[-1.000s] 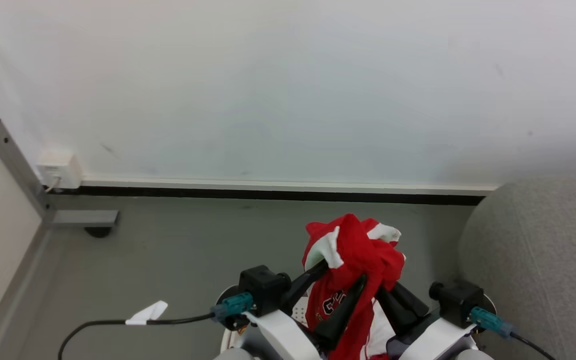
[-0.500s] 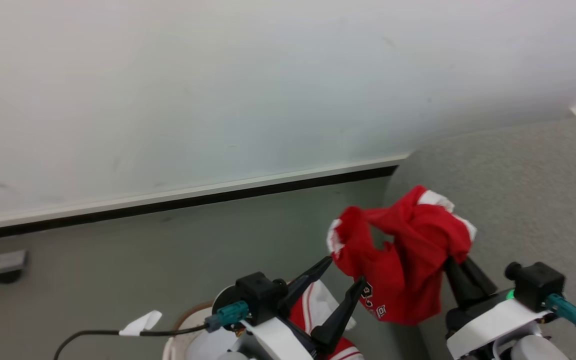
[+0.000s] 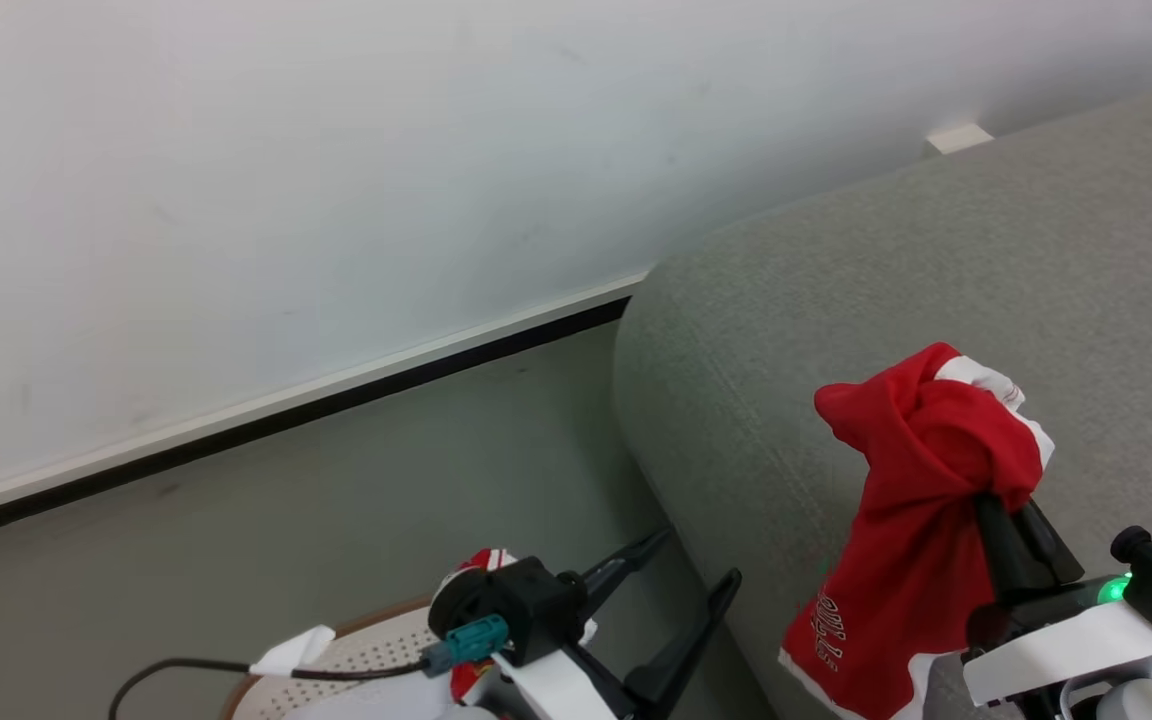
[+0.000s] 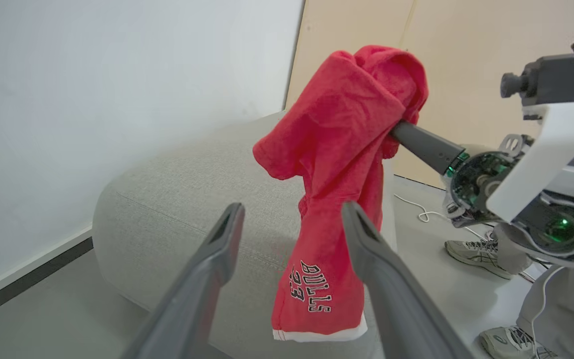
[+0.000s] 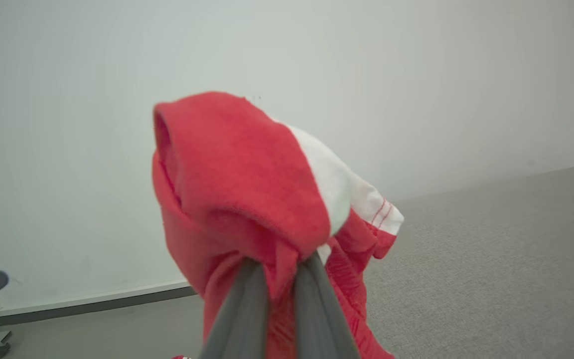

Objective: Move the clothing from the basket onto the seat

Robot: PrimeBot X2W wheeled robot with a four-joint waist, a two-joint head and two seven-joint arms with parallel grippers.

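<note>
A red garment (image 3: 911,540) with a white hem and lettering hangs from my right gripper (image 3: 1001,500), which is shut on its bunched top above the grey sofa (image 3: 836,300). The left wrist view shows that garment (image 4: 339,169) dangling in front of the sofa (image 4: 177,199). In the right wrist view the fingers (image 5: 239,309) pinch the red and white cloth (image 5: 247,179). My left gripper (image 3: 696,565) stands open and holds nothing, right of the basket (image 3: 356,655). A scrap of red clothing (image 3: 476,560) peeks from behind it.
A white wall with a dark baseboard (image 3: 286,415) runs behind the grey floor (image 3: 286,520). A black cable (image 3: 176,672) trails off my left wrist. A person's shoes (image 4: 476,252) and a white cord lie on the floor at the right in the left wrist view.
The head camera has swung right, bringing more sofa into view. My right gripper has carried the red garment rightward from above the basket to over the sofa. The left gripper stays open.
</note>
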